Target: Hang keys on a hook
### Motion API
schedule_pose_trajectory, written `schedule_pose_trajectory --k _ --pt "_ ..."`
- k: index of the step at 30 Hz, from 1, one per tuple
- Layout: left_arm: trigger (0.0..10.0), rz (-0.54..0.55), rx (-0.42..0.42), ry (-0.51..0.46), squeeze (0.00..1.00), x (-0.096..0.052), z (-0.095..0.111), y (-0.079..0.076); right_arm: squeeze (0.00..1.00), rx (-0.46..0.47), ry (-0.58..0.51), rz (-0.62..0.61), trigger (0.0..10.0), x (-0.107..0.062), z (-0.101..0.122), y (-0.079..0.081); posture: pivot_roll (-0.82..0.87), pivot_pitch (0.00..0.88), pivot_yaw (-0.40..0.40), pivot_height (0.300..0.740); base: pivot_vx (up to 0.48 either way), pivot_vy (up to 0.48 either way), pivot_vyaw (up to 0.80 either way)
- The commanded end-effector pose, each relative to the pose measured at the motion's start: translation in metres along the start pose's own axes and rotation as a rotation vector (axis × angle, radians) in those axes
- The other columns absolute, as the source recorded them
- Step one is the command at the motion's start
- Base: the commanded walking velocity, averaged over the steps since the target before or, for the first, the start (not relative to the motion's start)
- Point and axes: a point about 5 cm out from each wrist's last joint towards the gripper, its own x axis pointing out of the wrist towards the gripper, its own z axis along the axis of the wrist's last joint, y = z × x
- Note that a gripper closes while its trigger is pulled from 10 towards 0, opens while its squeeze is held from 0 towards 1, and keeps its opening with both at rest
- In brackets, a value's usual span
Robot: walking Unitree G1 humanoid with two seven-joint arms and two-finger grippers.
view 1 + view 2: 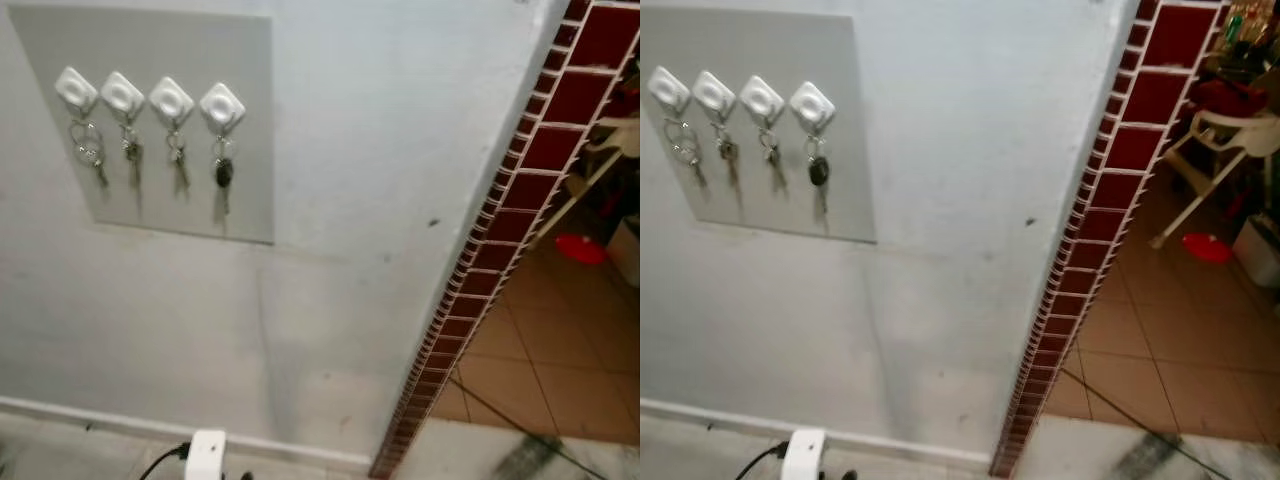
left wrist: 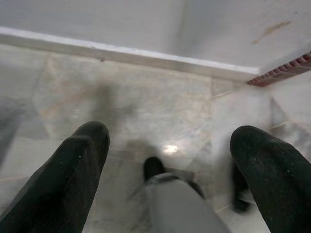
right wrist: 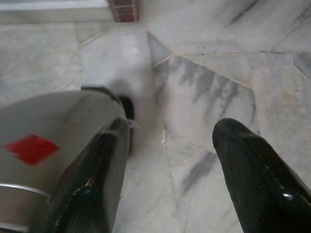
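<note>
White wall [image 1: 380, 200] takes most of the frame, with a dark red tiled edge [image 1: 510, 215] running down its right side. Upper left, a grey board [image 1: 190, 60] carries four white hooks [image 1: 172, 100], each holding keys [image 1: 224, 172]. Both arms hang over marble floor [image 2: 160, 107]: the left pincer [image 2: 170, 145] and right pincer [image 3: 170, 145] have fingers spread apart, empty.
</note>
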Motion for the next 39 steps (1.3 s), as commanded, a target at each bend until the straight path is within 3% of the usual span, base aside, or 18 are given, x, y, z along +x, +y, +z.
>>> schedule_pose_trajectory --k 1,19,24,30,39 --pt "10.0 -0.026 -0.003 -0.022 0.0 0.0023 0.0071 -0.01 0.0 0.009 0.012 0.006 10.0 -0.0003 -0.0022 0.0004 -0.03 0.0 0.023 0.74 0.0 -0.48 0.0" --pt "10.0 -0.022 0.0 -0.023 0.0 0.0026 0.0077 -0.0108 0.0 0.011 0.018 0.007 10.0 -0.0001 -0.0023 0.0015 -0.03 0.0 0.021 0.74 0.0 -0.48 0.0" --pt "10.0 -0.013 -0.038 -0.019 0.0 0.0024 0.0063 -0.0106 0.0 0.028 0.034 0.002 10.0 -0.0001 -0.0039 0.0009 -0.03 0.0 0.021 0.74 0.0 0.0 0.0" --pt "10.0 -0.009 -0.006 0.003 0.0 0.0021 0.0031 -0.0099 0.0 0.032 0.054 -0.018 10.0 -0.0003 -0.006 -0.0012 -0.03 0.0 0.019 0.74 0.0 0.0 0.0" --pt "10.0 -0.011 -0.022 0.008 0.0 0.0016 0.0006 -0.0095 0.0 0.011 0.063 -0.019 10.0 -0.0004 -0.0066 -0.0025 -0.03 0.0 0.018 0.74 0.0 0.0 0.0"
